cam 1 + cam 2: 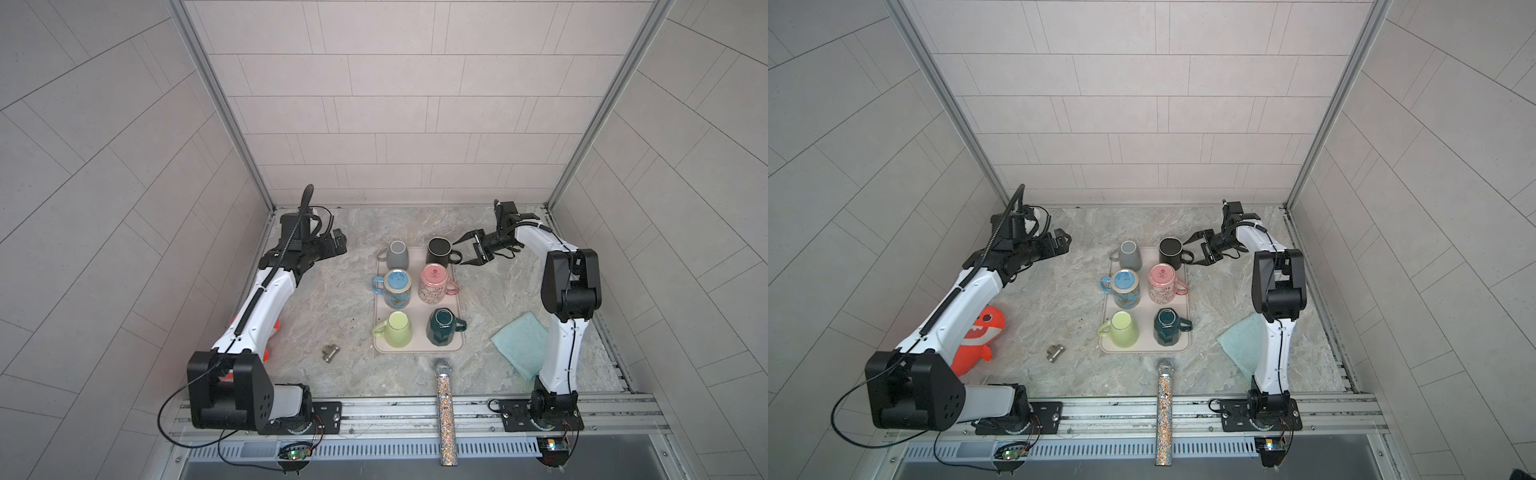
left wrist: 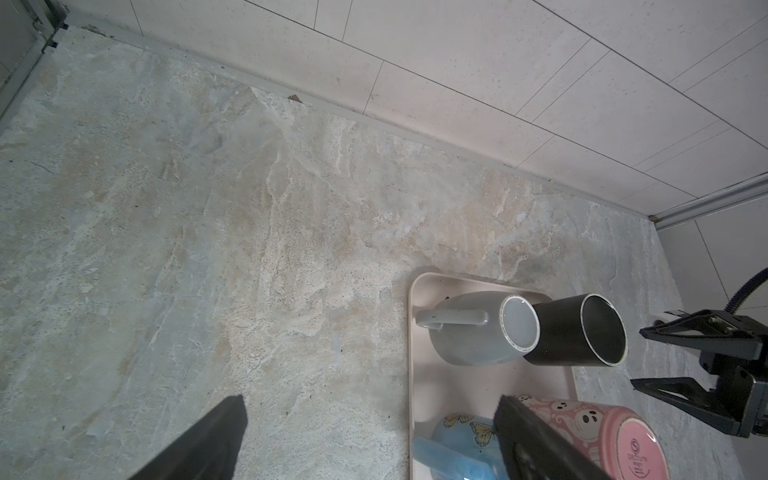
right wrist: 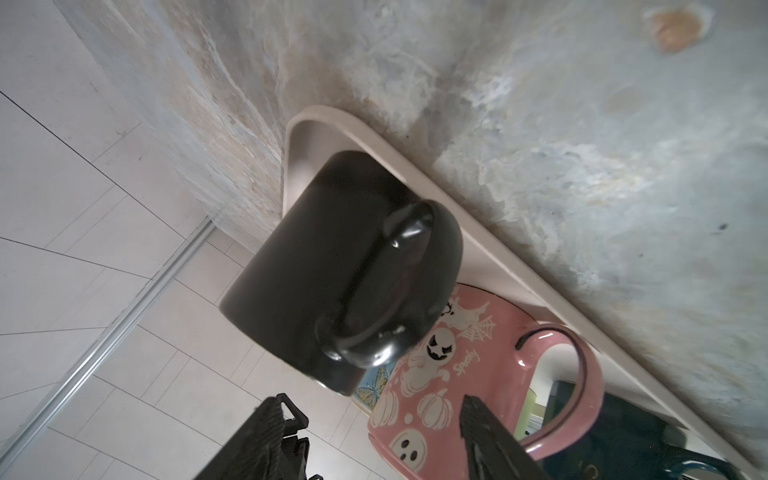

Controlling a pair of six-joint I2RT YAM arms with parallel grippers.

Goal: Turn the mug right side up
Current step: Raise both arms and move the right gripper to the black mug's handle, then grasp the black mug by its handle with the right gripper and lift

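Note:
A black mug (image 1: pixel 439 254) (image 3: pixel 324 257) stands at the back right corner of the beige tray (image 1: pixel 417 349). Its upper end shows a thin pale rim round a dark hollow (image 2: pixel 602 328), and its handle (image 1: pixel 455 256) points right. My right gripper (image 1: pixel 460 253) (image 3: pixel 376 405) is open at that handle, which lies just ahead of the fingertips with nothing touching it. My left gripper (image 1: pixel 340 243) (image 2: pixel 371 401) hangs wide open and empty over the bare counter, left of the tray. The grey (image 1: pixel 397 255), blue (image 1: pixel 397 289), pink (image 1: pixel 432 283), light green (image 1: pixel 398 330) and dark green (image 1: pixel 441 328) mugs stand bottom up.
A teal cloth (image 1: pixel 519 343) lies by the right arm's base. A glittery microphone (image 1: pixel 444 399) lies in front of the tray, with a small metal clip (image 1: pixel 330 353) to its left. An orange shark toy (image 1: pixel 980 332) sits under the left arm. Walls close in the back and sides.

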